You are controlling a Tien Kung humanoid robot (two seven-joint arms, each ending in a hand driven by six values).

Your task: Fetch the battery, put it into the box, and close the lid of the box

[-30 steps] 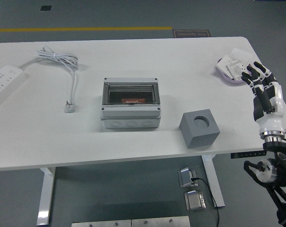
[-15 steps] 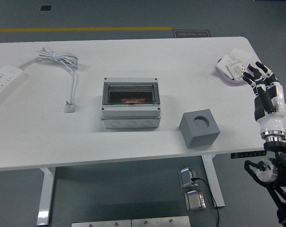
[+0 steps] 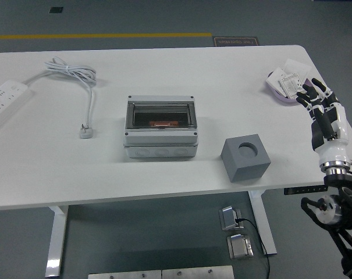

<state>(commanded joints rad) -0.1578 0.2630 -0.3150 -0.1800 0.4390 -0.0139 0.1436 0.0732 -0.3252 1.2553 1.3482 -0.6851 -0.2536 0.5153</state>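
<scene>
surface: white tabletop (image 3: 42,163) over grey floor with a yellow line | box (image 3: 160,127) at centre, lid down | tray of white pieces (image 3: 289,85) at far right edge | right robot hand (image 3: 321,107) just beside it, fingers spread, holding nothing | grey cube (image 3: 245,157) near box

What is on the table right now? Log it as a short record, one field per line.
table: white table
box: grey box at centre, dark clear lid down
block: grey block with a round hole, right of the box
power strip: power strip at left edge, cable coiled beside it
right robot hand: right robot hand open, near the tray at far right
left robot hand: not in view
</scene>
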